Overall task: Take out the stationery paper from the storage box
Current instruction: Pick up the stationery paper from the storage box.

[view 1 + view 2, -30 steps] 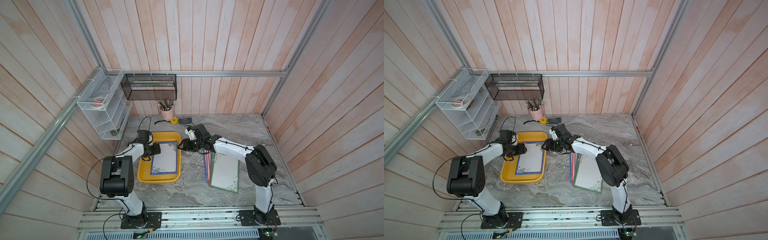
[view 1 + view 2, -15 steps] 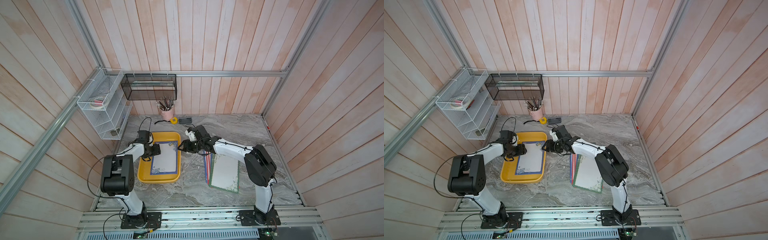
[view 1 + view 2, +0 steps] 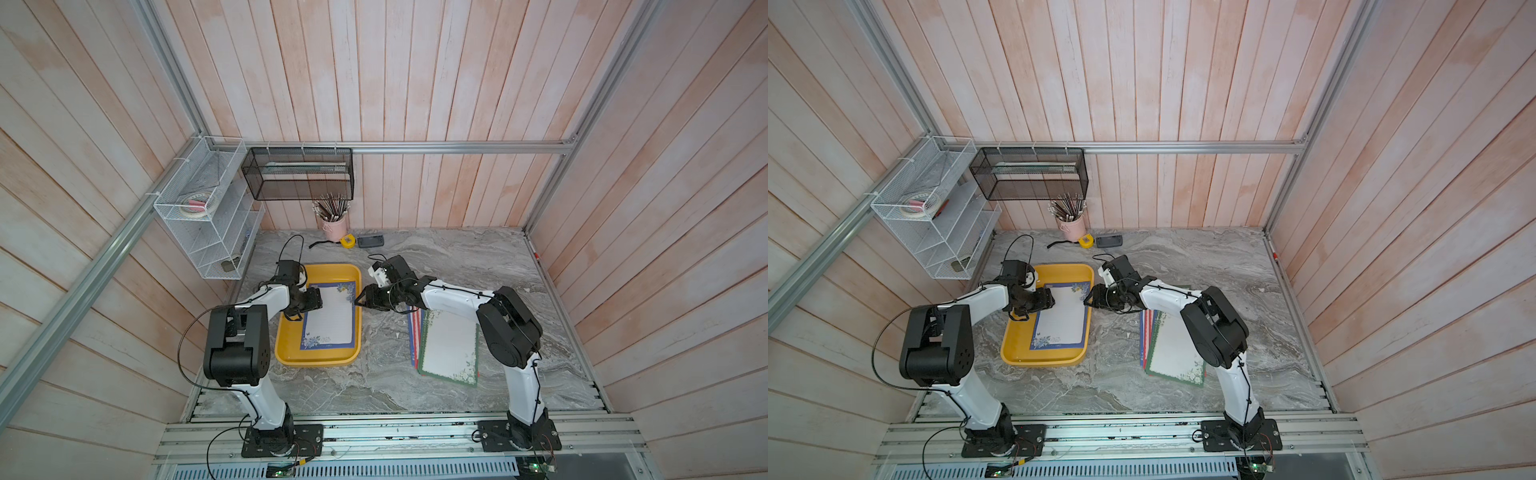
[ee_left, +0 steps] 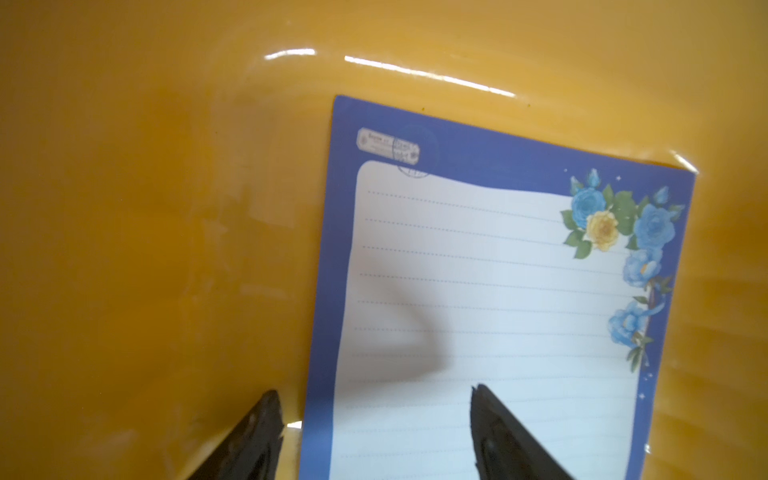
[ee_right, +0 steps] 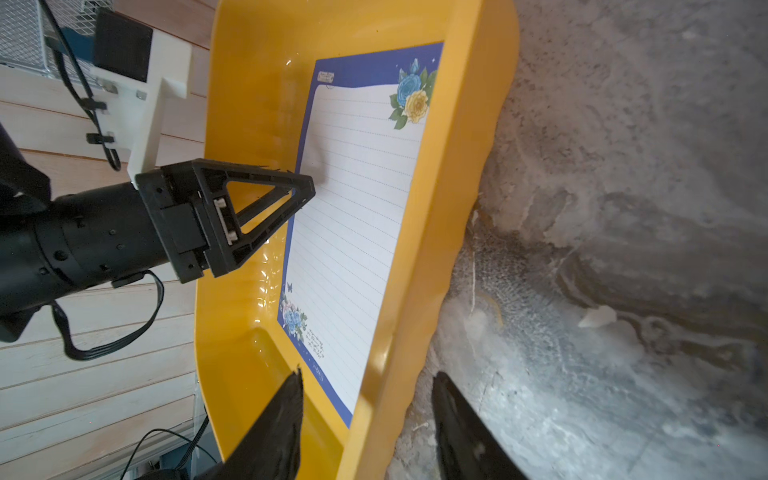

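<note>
Straddling the right wall of the storage box (image 5: pixel 457 166), the right gripper (image 5: pixel 367 374) has one finger inside the tray and the other outside, over the table (image 3: pixel 374 386). Its jaws are apart, with a sliver of space on each side of the wall, so it grips nothing yet. Over the last second they have drawn in a little while the arm has come down a little. I read that as the start of a clamp on the wall, meant to steady the box.

Across the tray, the left gripper (image 4: pixel 374 390) is spread wide, as it was a second ago. It is low at the left edge of the single blue-bordered sheet of stationery paper (image 3: pixel 330 318), one finger over the lined white centre and the other over bare yellow floor. Whether either tip presses on the paper, I cannot tell.

That sheet lies flat on the box floor, close to the right wall, its flowered corner at the far right. To the right of the box, a stack (image 3: pixel 449 345) of sheets lies on the table, a green-bordered one on top, its far end under the right arm.

So one sheet appears left to remove. With the box held, the left gripper could work the thin edge up without the tray skidding.
</note>
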You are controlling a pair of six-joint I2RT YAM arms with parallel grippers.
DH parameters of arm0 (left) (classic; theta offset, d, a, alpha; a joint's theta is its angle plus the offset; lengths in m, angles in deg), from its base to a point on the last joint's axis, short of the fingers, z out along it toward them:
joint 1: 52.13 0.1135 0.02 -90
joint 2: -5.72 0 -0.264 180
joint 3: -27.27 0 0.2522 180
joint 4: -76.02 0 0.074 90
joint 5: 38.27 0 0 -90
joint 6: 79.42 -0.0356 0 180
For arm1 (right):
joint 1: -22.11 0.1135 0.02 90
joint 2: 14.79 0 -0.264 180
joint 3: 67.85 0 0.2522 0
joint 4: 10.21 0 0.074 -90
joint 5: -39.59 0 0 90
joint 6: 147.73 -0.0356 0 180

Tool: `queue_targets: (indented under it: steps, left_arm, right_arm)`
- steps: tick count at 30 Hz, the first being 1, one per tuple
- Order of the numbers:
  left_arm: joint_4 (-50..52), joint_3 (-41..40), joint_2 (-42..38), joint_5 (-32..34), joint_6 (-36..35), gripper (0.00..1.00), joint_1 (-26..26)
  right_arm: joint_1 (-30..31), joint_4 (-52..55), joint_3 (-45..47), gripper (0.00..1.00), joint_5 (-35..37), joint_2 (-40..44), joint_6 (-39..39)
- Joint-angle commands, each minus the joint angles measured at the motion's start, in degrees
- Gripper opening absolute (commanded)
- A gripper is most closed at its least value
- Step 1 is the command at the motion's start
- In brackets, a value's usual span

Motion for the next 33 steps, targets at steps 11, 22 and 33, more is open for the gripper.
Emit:
queue_targets:
  steps: [11,22,33]
  left_arm:
    - [0.65,0.76,0.95,-3.77,0.58,0.73,0.21]
    - [-1.50,-0.55,-3.14,-5.26,1.02,0.70,0.20]
    - [-5.86,-4.01,-11.12,-12.03,2.64,0.63,0.21]
  right_arm:
    - [0.33,-1.00,-1.62,0.35,-2.07,-3.08,-0.85]
    - [0.51,-1.44,-1.46,0.30,-2.03,-3.01,-1.29]
    - [0.51,-1.40,-1.27,0.30,-1.78,-2.72,-1.49]
